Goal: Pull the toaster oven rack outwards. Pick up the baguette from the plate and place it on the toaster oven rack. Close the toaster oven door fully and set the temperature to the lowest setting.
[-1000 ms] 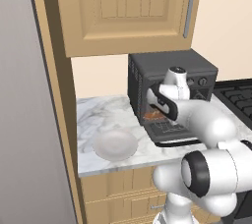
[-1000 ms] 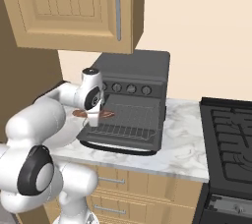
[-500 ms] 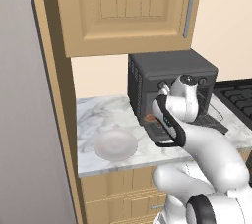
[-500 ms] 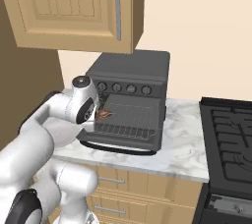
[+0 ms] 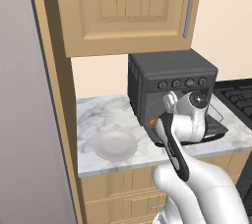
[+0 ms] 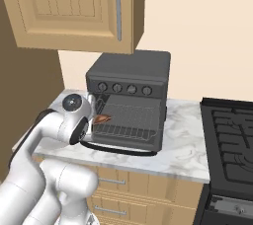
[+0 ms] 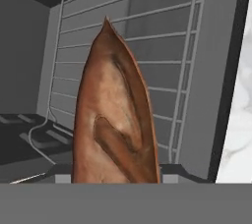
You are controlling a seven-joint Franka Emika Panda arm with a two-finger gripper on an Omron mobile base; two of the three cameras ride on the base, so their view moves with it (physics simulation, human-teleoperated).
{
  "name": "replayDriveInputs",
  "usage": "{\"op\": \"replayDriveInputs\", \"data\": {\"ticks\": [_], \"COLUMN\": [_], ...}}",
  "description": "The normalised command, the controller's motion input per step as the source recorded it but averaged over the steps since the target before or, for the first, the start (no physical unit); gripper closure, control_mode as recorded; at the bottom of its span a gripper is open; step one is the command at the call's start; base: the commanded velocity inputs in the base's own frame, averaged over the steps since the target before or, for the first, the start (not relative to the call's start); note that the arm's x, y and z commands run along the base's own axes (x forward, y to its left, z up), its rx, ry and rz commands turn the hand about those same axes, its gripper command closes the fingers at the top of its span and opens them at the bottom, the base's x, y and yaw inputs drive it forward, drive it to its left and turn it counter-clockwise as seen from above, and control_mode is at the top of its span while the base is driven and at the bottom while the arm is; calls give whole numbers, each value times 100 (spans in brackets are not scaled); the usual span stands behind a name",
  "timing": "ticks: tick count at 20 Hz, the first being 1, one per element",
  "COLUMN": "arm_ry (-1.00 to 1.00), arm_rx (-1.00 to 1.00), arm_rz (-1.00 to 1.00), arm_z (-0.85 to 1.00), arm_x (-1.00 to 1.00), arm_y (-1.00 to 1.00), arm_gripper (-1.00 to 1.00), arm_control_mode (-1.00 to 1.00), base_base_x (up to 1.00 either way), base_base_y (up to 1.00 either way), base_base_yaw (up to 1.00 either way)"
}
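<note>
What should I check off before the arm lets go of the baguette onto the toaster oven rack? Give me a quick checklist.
1. Toaster oven door dropped open: ok.
2. Toaster oven rack pulled outwards over the door: ok.
3. Baguette in the gripper: ok, the hand view shows it rising from between the fingers, and the plate is bare.
4. Baguette over the rack: ok in the hand view, where rack wires lie behind it; the right base view puts it at the rack's left edge.
5. Baguette touching the rack wires: cannot tell.
6. Space on the rack for the loaf: ok, the wires carry nothing.
</note>
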Motion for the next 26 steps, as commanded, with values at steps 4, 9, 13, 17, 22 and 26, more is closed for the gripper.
{"op": "replayDriveInputs", "data": {"ticks": [4,9,13,17,22,26], "arm_ry": [0,0,1,4,6,5], "arm_rx": [3,3,3,5,4,0], "arm_rz": [-3,-3,-3,-2,-3,-6], "arm_z": [28,7,0,1,0,-9], "arm_x": [12,15,28,18,20,28], "arm_y": [-31,-47,-52,-45,-31,-18], "arm_gripper": [100,100,100,100,100,100], "arm_control_mode": [-100,-100,-100,-100,-100,-100], "base_base_x": [0,0,0,0,0,0], "base_base_y": [0,0,0,0,0,0], "base_base_yaw": [0,0,0,0,0,0]}}
